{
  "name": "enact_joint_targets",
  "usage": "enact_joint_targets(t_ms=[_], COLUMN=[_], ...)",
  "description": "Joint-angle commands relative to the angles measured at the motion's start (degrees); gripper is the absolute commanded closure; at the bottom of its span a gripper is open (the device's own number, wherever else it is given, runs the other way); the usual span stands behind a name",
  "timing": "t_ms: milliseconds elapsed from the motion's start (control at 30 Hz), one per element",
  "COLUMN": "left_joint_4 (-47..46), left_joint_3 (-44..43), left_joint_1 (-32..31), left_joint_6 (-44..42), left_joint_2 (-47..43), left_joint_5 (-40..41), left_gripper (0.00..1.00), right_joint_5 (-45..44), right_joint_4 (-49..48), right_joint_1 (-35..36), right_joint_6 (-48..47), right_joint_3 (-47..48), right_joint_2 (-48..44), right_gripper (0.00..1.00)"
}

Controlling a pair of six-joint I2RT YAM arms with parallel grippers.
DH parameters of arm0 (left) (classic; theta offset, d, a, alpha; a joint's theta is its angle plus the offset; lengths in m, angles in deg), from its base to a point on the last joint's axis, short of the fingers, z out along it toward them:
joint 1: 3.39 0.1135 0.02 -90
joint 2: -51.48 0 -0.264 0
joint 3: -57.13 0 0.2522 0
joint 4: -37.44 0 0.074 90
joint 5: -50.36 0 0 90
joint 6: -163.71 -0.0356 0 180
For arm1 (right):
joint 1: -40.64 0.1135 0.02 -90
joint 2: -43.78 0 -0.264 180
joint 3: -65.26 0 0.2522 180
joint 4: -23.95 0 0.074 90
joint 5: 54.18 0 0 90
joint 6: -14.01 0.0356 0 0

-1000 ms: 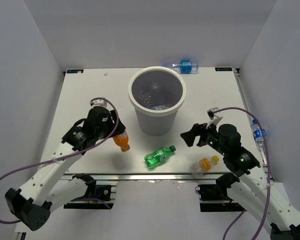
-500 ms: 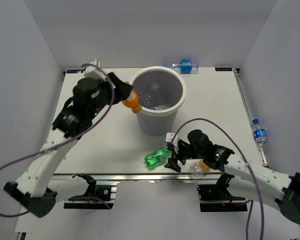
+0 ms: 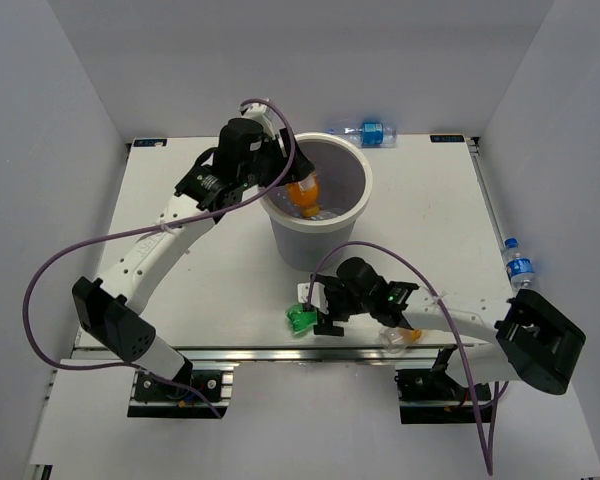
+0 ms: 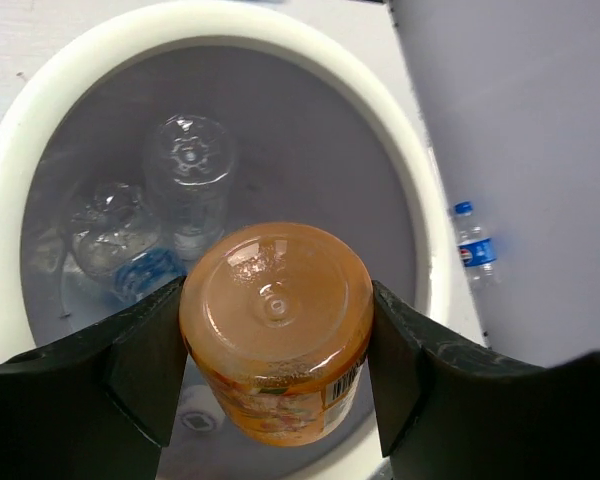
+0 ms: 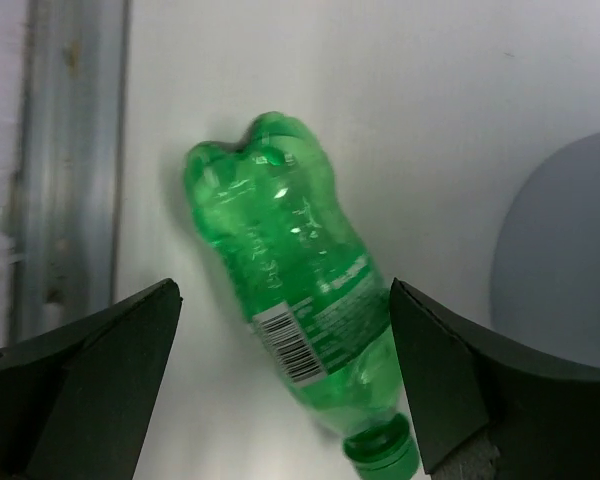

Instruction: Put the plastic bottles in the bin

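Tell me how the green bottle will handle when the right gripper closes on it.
The green bottle lies on its side and has a round body, so a nudge would probably roll it. It looks empty and thin-walled, so it is likely light and may dent in the right gripper. Its glossy surface could slip.

White left arm [image 3: 150, 250] and right arm [image 3: 462, 325], black joint housings [image 3: 242, 148], purple cables [image 3: 32, 310] looping alongside, boxy black shoulder blocks [image 3: 112, 322], matte black wedge-shaped fingers [image 5: 90, 385]
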Motion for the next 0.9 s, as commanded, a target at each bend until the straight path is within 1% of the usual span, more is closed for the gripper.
enact_joint_targets(t_ms=[0,33,67,133,167,200,267,300,333,400,433,500,533,567,600,633,667,700,733,767,833,867], left_joint_4=[2.0,1.9,0.9,0.6,1.5,2.0,3.0,3.2,3.1,3.5,4.1,5.1,4.7,3.5,2.8,2.0,0.5,-0.5,-4.4,-6.9,-11.9,-12.0], left_joint_3=[-3.2,-3.1,-2.4,-3.1,-4.2,-7.2,-10.1,-12.0,-12.8,-15.5,-19.9,-24.0,-25.8,-25.7,-25.0,-21.9,-19.4,-16.2,-7.1,-1.8,7.5,13.7], left_joint_1=[-0.1,-0.1,-0.2,-0.1,-0.1,-0.1,-0.1,-0.1,-0.1,0.1,0.2,1.9,2.5,3.4,5.5,6.7,8.2,11.1,12.3,13.7,14.5,15.2], left_joint_6=[-2.4,-2.6,-2.7,-3.3,-3.6,-3.9,-5.6,-6.2,-6.7,-8.1,-8.7,-9.1,-9.2,-9.0,-8.3,-7.9,-7.3,-5.4,-4.7,-3.4,-2.7,-2.4], left_joint_2=[-0.3,-0.5,-0.8,-0.6,-0.1,1.5,3.2,3.8,4.9,6.2,7.6,8.4,7.9,7.2,6.4,5.2,2.3,0.3,-2.1,-7.5,-12.5,-16.4], left_joint_5=[1.9,3.3,3.7,4.4,4.4,4.4,5.0,5.9,6.9,11.5,12.4,14.1,14.8,15.4,16.3,16.0,15.4,14.0,13.3,13.1,14.7,15.9], left_gripper=[0.54,0.44,0.21,0.03,0.02,0.02,0.02,0.02,0.02,0.02,0.02,0.02,0.02,0.02,0.02,0.02,0.02,0.02,0.02,0.02,0.02,0.02], right_joint_5=[-4.8,-9.2,-11.6,-17.1,-17.9,-18.2,-17.7,-17.2,-16.8,-17.1,-18.2,-18.5,-17.3,-15.8,-14.2,-10.3,-8.5,-6.9,-5.5,-5.2,-4.9,-5.2], right_joint_4=[-10.7,-13.6,-16.7,-24.4,-25.6,-26.2,-27.3,-27.6,-27.9,-27.8,-27.8,-27.1,-27.4,-28.1,-31.0,-32.5,-33.3,-33.8,-33.6,-32.9,-29.9,-29.3], right_joint_1=[0.8,1.1,1.7,3.8,4.7,5.8,6.5,7.1,7.3,8.2,8.5,9.6,9.8,9.9,10.0,10.0,10.1,10.3,10.4,10.4,10.4,10.4], right_joint_6=[-1.5,-1.1,-0.1,-0.7,-0.9,-0.9,-0.1,1.1,1.9,3.6,4.2,4.8,5.1,5.5,6.0,7.8,8.7,9.9,12.5,13.6,15.0,15.2], right_joint_3=[-1.6,-3.0,-4.4,-8.2,-8.8,-9.0,-9.6,-9.7,-9.7,-9.8,-9.7,-9.0,-9.0,-9.2,-10.2,-10.5,-10.5,-9.8,-9.1,-8.0,-4.1,-3.0], right_joint_2=[1.6,1.9,2.0,2.2,2.1,2.1,2.0,2.1,2.3,2.3,1.7,0.4,-1.7,-2.9,-4.3,-7.1,-8.6,-11.5,-13.0,-14.5,-19.1,-21.5], right_gripper=[0.11,0.11,0.11,0.12,0.14,0.20,0.25,0.39,0.55,0.79,0.83,0.89,0.92,0.93,0.95,0.96,0.97,1.00,1.00,1.00,1.00,1.00])
